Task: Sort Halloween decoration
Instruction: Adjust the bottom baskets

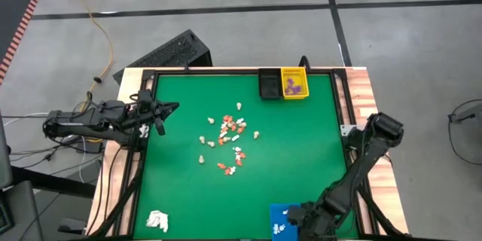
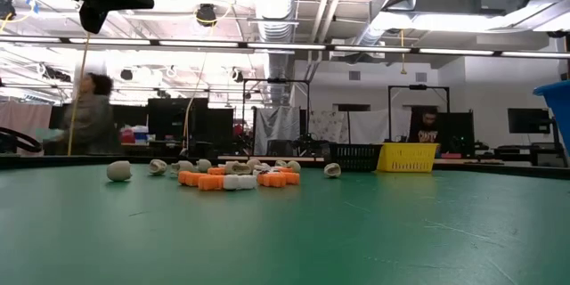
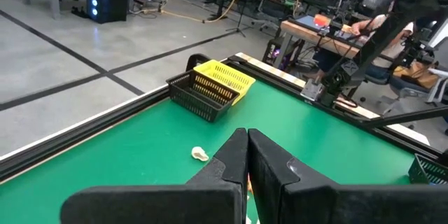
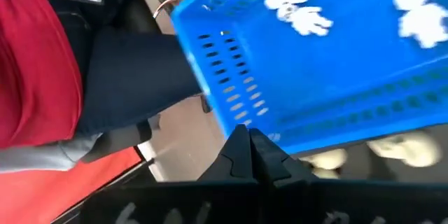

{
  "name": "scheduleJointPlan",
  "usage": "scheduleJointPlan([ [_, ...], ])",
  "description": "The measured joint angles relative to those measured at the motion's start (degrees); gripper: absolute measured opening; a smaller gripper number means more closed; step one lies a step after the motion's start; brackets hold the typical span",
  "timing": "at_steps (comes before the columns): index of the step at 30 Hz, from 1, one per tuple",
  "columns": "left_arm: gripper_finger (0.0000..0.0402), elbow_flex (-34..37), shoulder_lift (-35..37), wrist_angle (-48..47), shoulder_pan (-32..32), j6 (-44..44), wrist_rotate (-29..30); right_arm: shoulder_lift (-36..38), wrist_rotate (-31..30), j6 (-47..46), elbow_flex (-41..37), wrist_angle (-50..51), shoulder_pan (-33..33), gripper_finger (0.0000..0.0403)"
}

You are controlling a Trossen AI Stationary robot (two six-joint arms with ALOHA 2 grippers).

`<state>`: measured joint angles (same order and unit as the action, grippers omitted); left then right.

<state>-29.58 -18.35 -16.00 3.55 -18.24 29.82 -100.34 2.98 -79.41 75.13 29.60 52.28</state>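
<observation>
Green felt covered the tabletop (image 1: 301, 158), where the Halloween decoration (image 1: 228, 141) lay scattered mid-surface in orange, white and cream pieces. A yellow basket (image 1: 294, 84) and a black basket (image 1: 269, 84) sat at the far edge. The left tool (image 1: 172, 108) hovered pinched shut and empty; the right tool (image 4: 248, 143), also shut, hung beside a blue basket (image 1: 280, 221).

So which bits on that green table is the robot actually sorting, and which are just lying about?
Part of the job:
- Halloween decoration, small orange and cream pieces scattered mid-table
- yellow basket, purple pieces inside
- black basket
- blue basket, white pieces inside

Just lying about:
- white wadded lump near a table corner
- computer tower on the floor
</observation>
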Motion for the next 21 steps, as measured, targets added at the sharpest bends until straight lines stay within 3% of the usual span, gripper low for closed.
scheduleJointPlan([
  [11,0.0,0.0,-0.02,-1.3,0.0,0.0,0.06,-10.88,2.51,-6.51,20.73,15.01,5.27,0.0],
  [21,0.0,0.0,-0.02,-2.81,0.01,-0.11,0.87,-18.4,8.86,-7.11,25.77,15.37,6.21,0.0],
])
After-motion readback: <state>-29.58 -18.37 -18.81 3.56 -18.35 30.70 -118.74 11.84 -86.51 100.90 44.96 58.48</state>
